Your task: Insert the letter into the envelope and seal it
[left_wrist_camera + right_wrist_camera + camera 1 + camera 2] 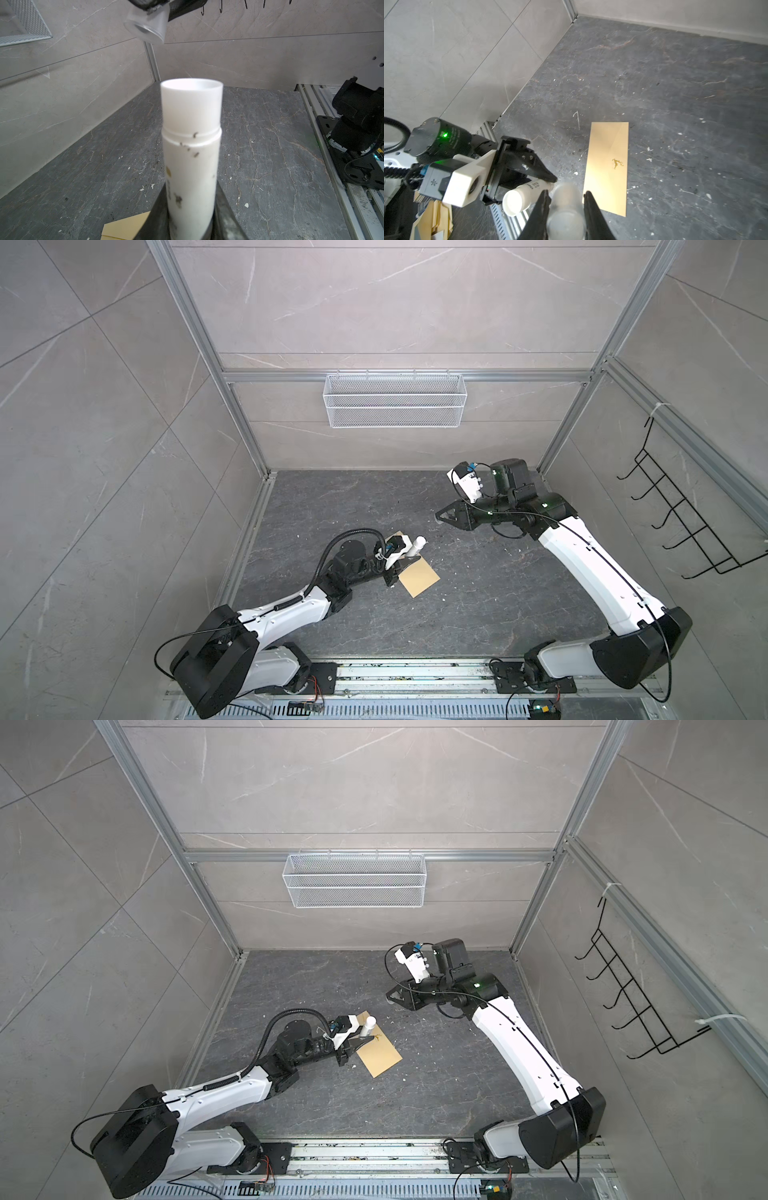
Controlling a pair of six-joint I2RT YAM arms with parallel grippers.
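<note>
White shells and black joint housings, ribbed black conduit on the left arm, thin black cable along the right arm, green indicator light, black tapered jaws.

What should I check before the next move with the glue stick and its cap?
1. Glue stick clamped in the left gripper: ok.
2. Translucent cap held in the right gripper: ok.
3. Cap off and well apart from the stick: ok.
4. Envelope lying flat on the table: ok.
5. Letter inside the envelope: cannot tell, no letter in view.
6. Flap stuck down: cannot tell.
</note>
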